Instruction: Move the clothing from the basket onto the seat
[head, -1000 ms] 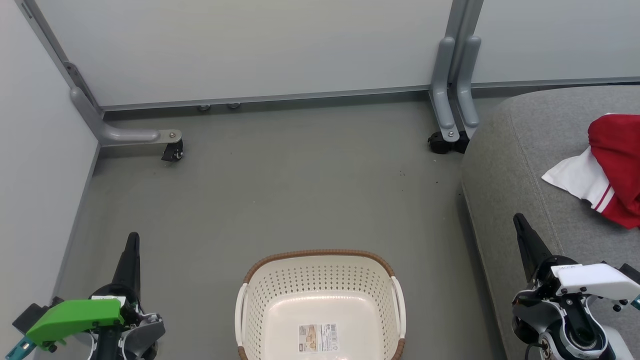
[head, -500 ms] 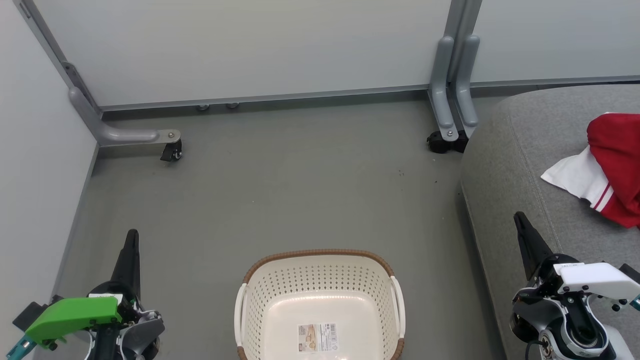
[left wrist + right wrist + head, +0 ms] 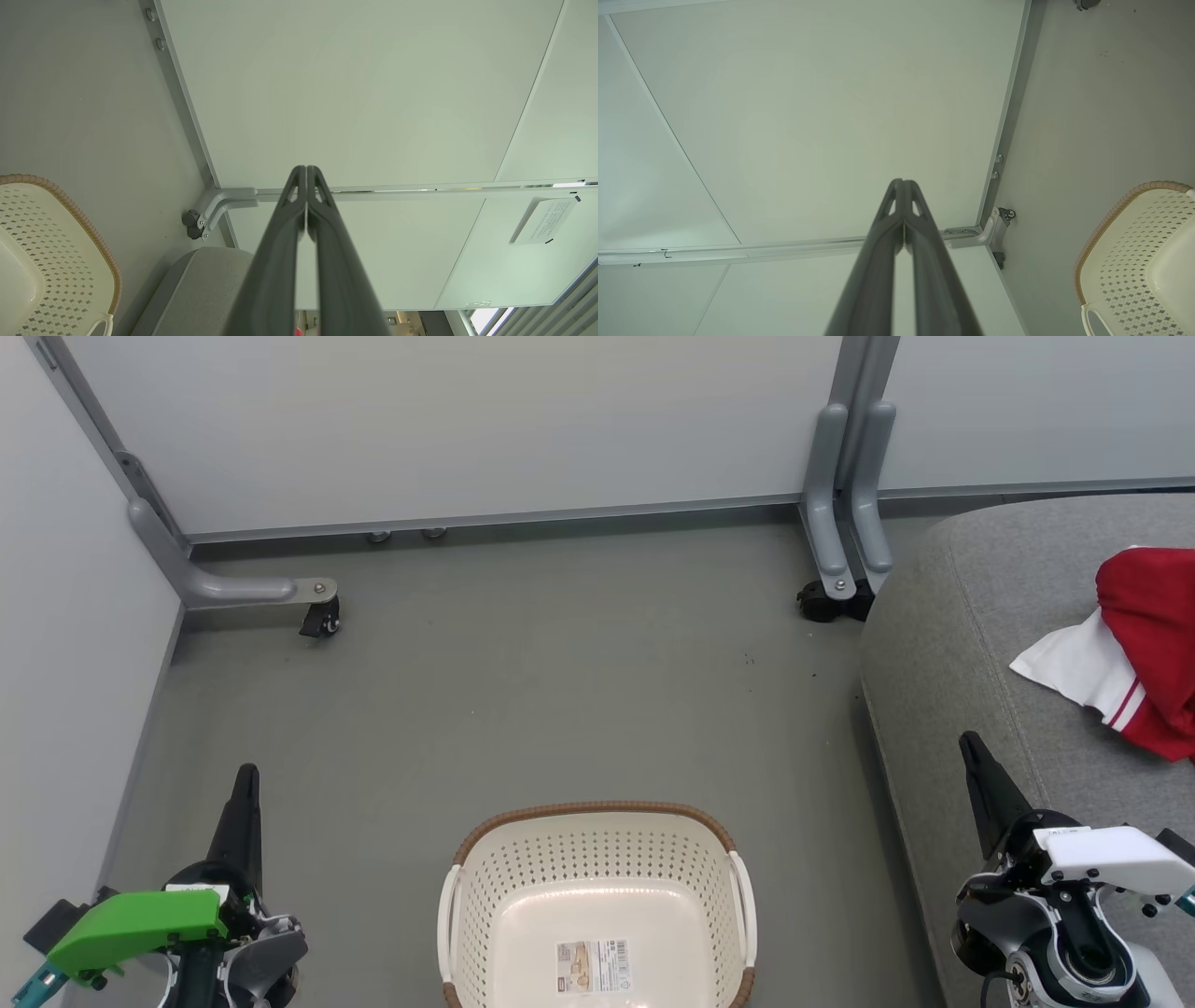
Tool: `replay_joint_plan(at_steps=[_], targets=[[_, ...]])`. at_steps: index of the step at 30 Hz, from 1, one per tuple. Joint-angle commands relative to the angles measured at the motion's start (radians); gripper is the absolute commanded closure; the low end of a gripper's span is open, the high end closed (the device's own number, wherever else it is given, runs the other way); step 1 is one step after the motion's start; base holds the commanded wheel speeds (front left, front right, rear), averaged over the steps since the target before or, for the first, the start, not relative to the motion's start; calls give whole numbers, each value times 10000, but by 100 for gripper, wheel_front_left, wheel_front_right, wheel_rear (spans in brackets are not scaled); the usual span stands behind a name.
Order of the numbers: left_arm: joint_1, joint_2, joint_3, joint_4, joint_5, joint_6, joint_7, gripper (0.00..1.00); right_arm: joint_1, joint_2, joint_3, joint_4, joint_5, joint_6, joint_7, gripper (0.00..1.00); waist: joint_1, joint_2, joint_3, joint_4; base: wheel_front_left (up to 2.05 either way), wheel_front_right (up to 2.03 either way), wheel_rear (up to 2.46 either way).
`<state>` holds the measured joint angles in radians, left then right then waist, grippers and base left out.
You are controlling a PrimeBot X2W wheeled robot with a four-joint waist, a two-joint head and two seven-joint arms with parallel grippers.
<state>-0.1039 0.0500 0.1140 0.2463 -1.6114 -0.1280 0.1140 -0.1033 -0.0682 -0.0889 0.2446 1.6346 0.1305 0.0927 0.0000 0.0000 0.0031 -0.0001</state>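
The cream perforated basket (image 3: 597,845) with its brown rim stands on the floor at the bottom centre, with just a paper label on its bottom. Red clothing (image 3: 1144,649) with a white panel lies on the grey seat (image 3: 971,616) at the right. My left gripper (image 3: 246,784) points up at the lower left, shut on nothing. My right gripper (image 3: 969,747) rises at the lower right over the seat's front edge, shut and holding nothing. Fingertips meet in the left wrist view (image 3: 306,170), where the basket (image 3: 56,242) and seat (image 3: 210,284) also show, and likewise in the right wrist view (image 3: 902,183) with the basket (image 3: 1129,252).
Pale partition panels (image 3: 485,420) close off the back and left. Their grey feet with black castors stand on the floor at the left (image 3: 322,616) and beside the seat's corner (image 3: 826,602). Open grey floor (image 3: 560,681) lies between the basket and the panels.
The view has shifted very slightly; the grippers, basket and clothing stay where they were.
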Motion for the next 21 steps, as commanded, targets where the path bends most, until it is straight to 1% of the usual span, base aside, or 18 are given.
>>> replay_joint_plan(at_steps=[1,21], targets=[[-107,-2,20,-17,-26,-53,42,100,-78,10,-33,23,-43,4,30,100,0,0,0,1,0,0,0],[-106,-2,20,-18,-27,-53,40,100,-83,41,-89,26,-100,4,85,100,0,0,0,1,0,0,0]])
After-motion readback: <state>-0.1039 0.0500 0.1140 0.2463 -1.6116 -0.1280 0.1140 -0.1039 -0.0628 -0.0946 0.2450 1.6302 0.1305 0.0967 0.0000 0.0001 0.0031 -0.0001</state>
